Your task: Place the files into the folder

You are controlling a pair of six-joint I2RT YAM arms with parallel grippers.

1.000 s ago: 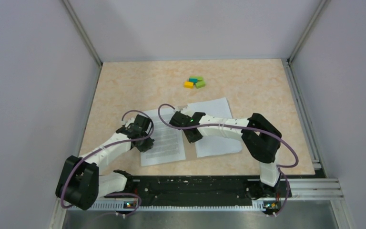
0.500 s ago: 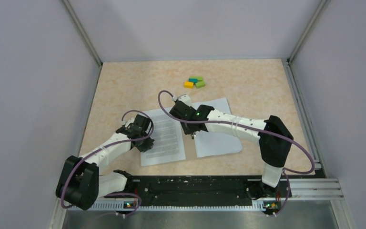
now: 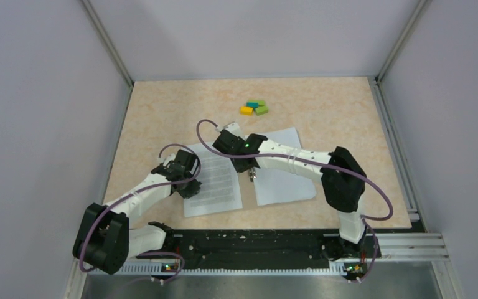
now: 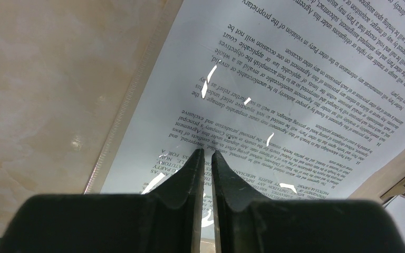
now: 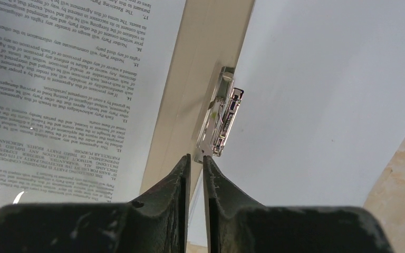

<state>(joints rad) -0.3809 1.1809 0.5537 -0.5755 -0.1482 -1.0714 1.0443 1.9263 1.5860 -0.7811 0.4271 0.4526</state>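
On the files point(image 5: 68, 84), clauses 14 to 17 show.

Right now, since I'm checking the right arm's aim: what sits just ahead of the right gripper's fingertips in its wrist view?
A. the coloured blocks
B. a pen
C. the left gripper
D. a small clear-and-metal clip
D: in the right wrist view the small clip lies just past the right gripper, between the printed sheet and a plain white surface.
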